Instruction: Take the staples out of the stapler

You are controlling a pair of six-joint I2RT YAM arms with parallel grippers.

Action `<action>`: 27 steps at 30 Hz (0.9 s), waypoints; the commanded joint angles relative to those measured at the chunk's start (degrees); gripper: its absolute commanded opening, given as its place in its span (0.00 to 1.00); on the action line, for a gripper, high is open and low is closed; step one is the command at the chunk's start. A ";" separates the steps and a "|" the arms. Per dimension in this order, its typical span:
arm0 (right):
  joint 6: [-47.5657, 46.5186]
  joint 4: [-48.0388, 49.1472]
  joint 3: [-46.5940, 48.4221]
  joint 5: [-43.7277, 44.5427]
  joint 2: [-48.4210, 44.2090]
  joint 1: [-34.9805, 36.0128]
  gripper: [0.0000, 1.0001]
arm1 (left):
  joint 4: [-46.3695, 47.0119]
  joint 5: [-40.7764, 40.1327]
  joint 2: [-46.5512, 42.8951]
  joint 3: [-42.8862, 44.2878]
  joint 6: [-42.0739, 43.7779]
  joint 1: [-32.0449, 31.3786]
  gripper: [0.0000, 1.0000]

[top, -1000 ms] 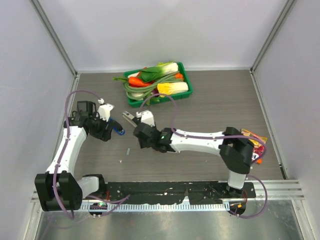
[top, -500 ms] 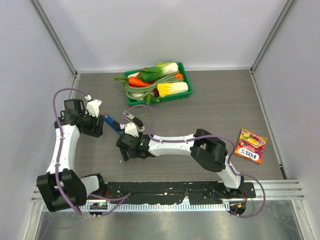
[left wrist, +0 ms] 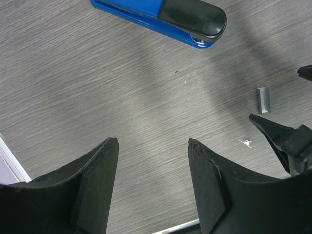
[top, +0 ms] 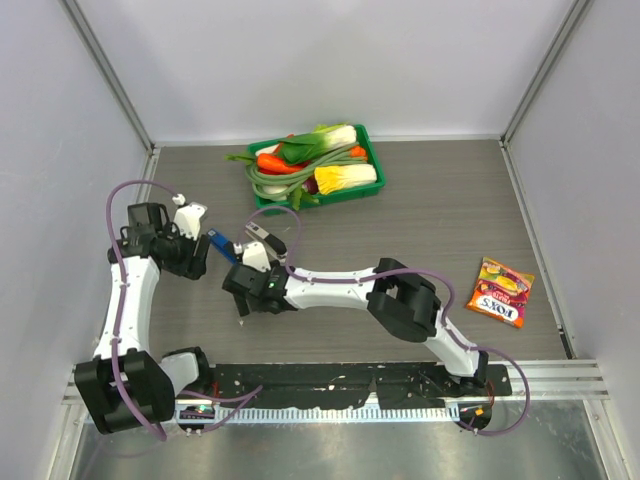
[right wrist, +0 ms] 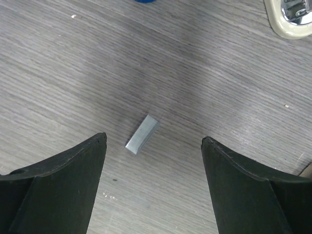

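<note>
Right gripper (right wrist: 154, 139) is seen with fingers spread wide and nothing held. 1 short strip of the staples (right wrist: 142, 133) is lying flat on the table (right wrist: 234, 87) between them, at a slant and touched by neither. Left gripper (left wrist: 152, 142) is likewise spread and empty over bare wood grain. In its wrist view the strip is seen at right, near a black fingertip of the right gripper (clear of it), with the blue stapler (left wrist: 163, 15) beyond. From above, the stapler (top: 262, 236) is found on the table just behind the right wrist, near the blue one. A green tray (top: 371, 146) of vegetables is set further back, and a snack packet (top: 500, 292) well apart at right.
</note>
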 commanded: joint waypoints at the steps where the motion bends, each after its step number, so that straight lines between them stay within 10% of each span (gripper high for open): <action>1: 1.50 -1.44 3.05 3.48 1.69 0.13 0.84 | -0.42 1.40 -1.52 0.00 0.95 0.23 0.63; 27: -0.52 -1.09 -5.47 7.52 -1.74 1.18 0.48 | -1.39 2.10 -1.61 0.27 1.83 0.23 0.63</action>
